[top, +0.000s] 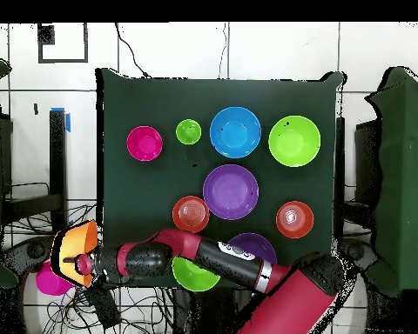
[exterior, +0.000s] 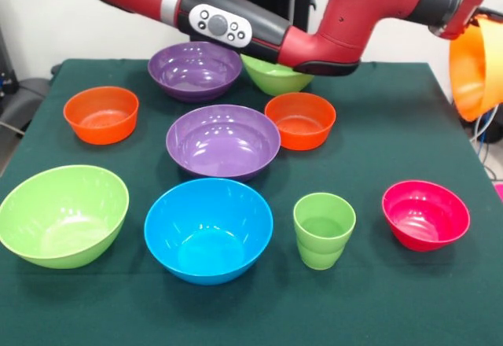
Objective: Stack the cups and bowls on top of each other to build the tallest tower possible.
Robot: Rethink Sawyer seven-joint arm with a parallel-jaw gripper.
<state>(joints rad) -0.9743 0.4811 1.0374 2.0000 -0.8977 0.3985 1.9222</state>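
My gripper is out past the table's right edge, shut on the rim of the large orange bowl, which hangs tilted in the air. The light-green cup stands upright at the front between the blue bowl and the pink-red bowl. A lime green bowl sits front left. A purple bowl lies mid-table between two orange-red bowls. Behind, partly under the arm, are a second purple bowl and a second lime green bowl.
The dark green table cloth carries all standing bowls, none stacked. The red arm spans the table's back edge. In the overhead view, cables and a pink round object lie on the floor below the held bowl.
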